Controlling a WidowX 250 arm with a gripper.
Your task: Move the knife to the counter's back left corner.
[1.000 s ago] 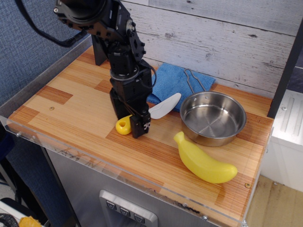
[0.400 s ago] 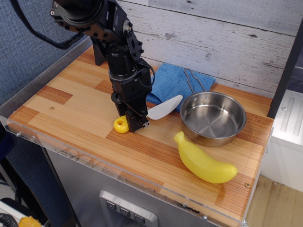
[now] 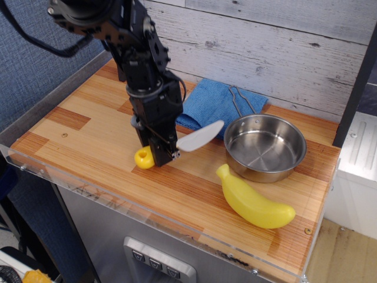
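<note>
The knife (image 3: 177,147) sits near the middle of the worktop (image 3: 88,127), just left of the steel pan (image 3: 265,146), with the black tool (image 3: 158,150) closed around it where the yellow handle meets the blade. The rounded handle end pokes out to the tool's lower left and looks to be touching or just above the wood; I cannot tell which. The whitish blade angles up and to the right, its tip raised over the front left edge of the blue cloth (image 3: 221,100), close to the pan's rim but apart from it.

Nearer the camera than the pan, a yellow toy banana (image 3: 253,201) lies on the planks, its stem end just beside the pan's front rim and its thick end pointing toward the front right corner of the worktop.

The pan stands upright and empty. Behind it and to its left the cloth lies folded, with the pan's thin wire handle (image 3: 238,99) resting on top.

Left of the pan and farther back, the arm (image 3: 132,41) rises from the tool toward the far left part of the worktop, against the pale plank wall (image 3: 283,41).
</note>
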